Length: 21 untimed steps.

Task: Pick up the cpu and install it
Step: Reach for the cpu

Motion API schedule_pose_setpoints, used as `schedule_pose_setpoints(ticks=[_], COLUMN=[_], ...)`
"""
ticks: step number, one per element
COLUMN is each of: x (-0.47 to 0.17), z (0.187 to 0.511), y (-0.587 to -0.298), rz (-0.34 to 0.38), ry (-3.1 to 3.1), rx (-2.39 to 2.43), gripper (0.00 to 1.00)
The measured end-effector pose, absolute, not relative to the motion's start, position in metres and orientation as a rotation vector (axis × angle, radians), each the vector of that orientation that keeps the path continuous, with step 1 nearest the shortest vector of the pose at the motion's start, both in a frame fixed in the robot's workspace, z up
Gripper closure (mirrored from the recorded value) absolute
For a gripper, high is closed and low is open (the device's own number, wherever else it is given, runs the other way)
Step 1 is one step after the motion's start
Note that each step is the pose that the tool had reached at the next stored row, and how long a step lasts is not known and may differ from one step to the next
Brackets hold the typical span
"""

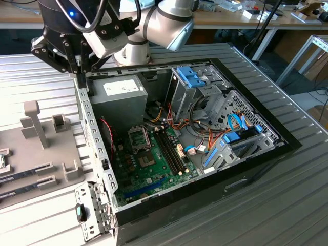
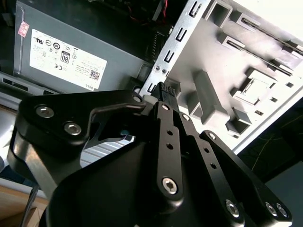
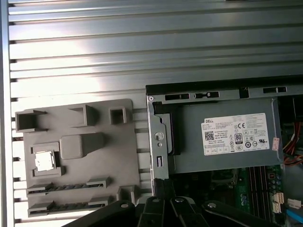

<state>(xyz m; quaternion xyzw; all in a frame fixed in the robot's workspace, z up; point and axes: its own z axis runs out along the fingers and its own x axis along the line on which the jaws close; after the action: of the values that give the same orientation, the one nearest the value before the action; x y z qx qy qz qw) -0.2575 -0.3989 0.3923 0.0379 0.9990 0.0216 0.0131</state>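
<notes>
Across the ribbed bench [image 1: 287, 215]: an open computer case [image 1: 95, 133] and, at the exterior view's left, a gray tray [image 1: 56, 154]. Above the case's far corner beside that tray, the gripper [image 2: 166, 90], pressed together and empty. In a square pocket of the tray, the cpu [image 3: 45, 161]. Probably light, stiff, slick-topped and fragile underneath; best pinched by opposite edges.

Gripper [image 2: 169, 91] is seen over the perforated metal rail [image 2: 176, 40] of the PC case. Grey PSU [image 2: 85, 35] w/ white label is flanked by the rail; grey parts tray [image 2: 208, 52] is seen beyond it.
</notes>
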Motion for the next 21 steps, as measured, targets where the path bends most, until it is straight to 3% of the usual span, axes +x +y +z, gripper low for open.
schedule_pose_setpoints(ticks=[21], x=[-0.272], z=[0.392], y=[-0.399], rz=[0.068], ry=[3.112], rx=[0.118], gripper=[0.89])
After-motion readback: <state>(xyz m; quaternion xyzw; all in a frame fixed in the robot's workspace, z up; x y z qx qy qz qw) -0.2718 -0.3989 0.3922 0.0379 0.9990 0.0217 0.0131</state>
